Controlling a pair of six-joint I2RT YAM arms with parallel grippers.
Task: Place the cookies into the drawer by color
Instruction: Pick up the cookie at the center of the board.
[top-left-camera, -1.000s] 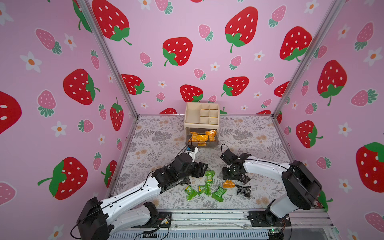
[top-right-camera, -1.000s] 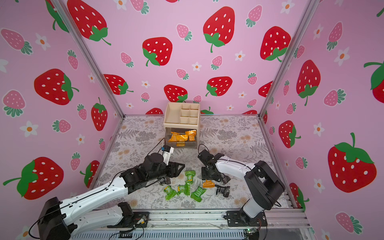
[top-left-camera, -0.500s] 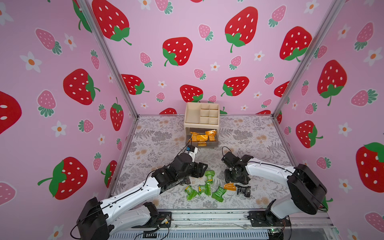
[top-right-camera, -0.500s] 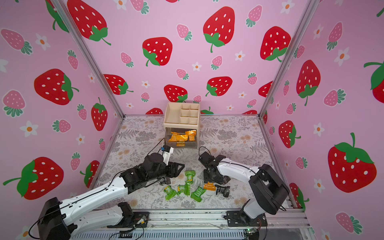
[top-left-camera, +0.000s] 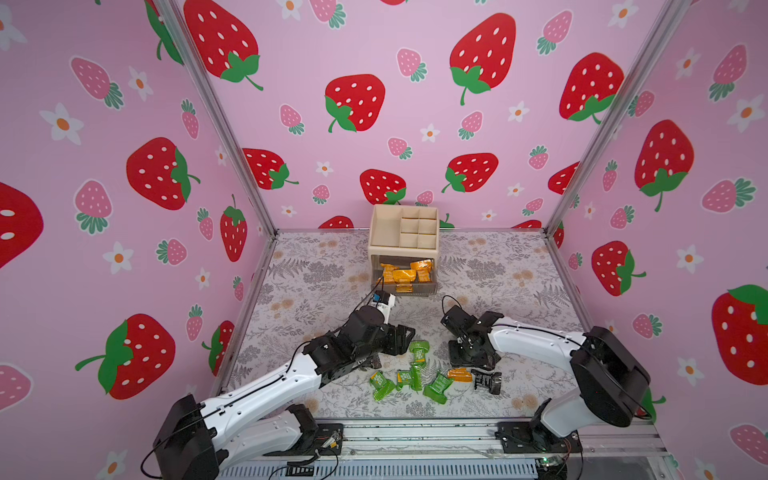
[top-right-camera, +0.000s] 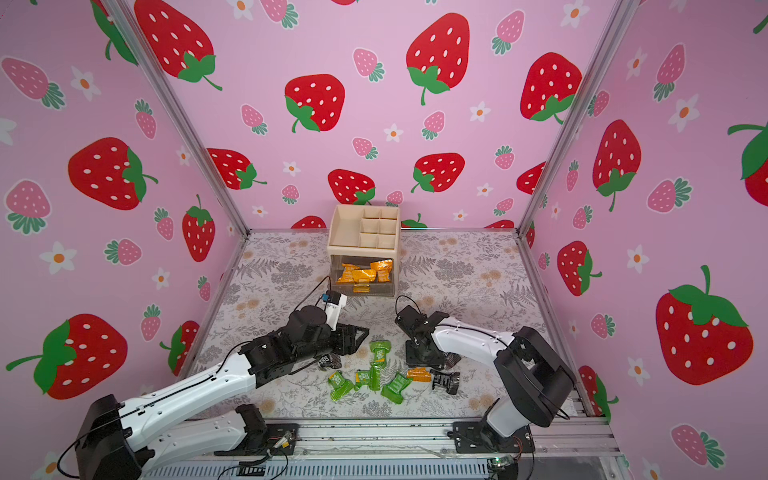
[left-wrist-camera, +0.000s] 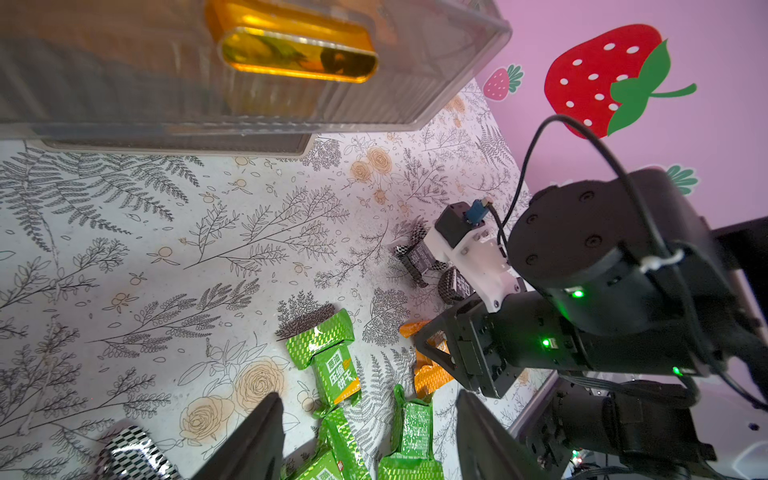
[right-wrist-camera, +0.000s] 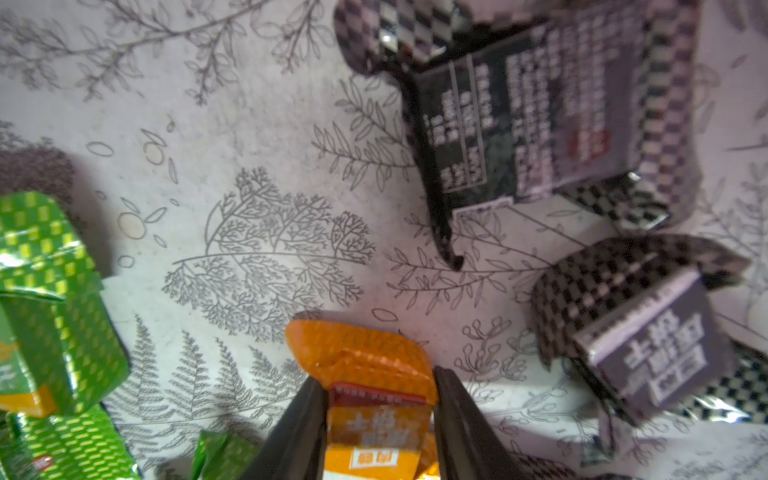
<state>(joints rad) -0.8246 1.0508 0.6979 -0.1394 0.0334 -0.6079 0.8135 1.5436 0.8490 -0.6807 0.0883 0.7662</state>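
Orange cookie (right-wrist-camera: 376, 399): caught at its middle by the right pincer (right-wrist-camera: 378, 386). Both fingers (right-wrist-camera: 299, 419) press on the packet's long sides, and the jaws stand only the packet's width apart. One crimped end pokes out past the fingertips. Cannot tell whether the packet is clear of the floral mat (top-left-camera: 316, 299) or resting on it. In a top view it sits right under the pincer's tip, low down.

Black cookies (right-wrist-camera: 519, 116): two checkered packets just beyond the right pincer, on its side away from the left arm. They lie flat on the mat, apart from the orange one.

Green cookies (top-left-camera: 436, 388): a loose cluster on the mat between the two pincers, some overlapping. The nearest lies close beside the right pincer on its left-arm side.

Left pincer (left-wrist-camera: 368, 397): jaws wide apart, nothing held. It hangs over the green cluster, and green packets show on the mat between its fingers. A stray black cookie (left-wrist-camera: 129, 453) lies just outside one finger.

Drawer unit (top-left-camera: 403, 245): beige, with a divided tray on top, at the far edge of the mat and well ahead of both pincers. An open drawer (top-left-camera: 415, 292) is pulled out toward them, with a heap of orange packets (top-left-camera: 405, 274) inside. Its gold handle (left-wrist-camera: 291, 54) faces the left pincer.

Strawberry walls (top-left-camera: 357, 104) enclose the mat on three sides.
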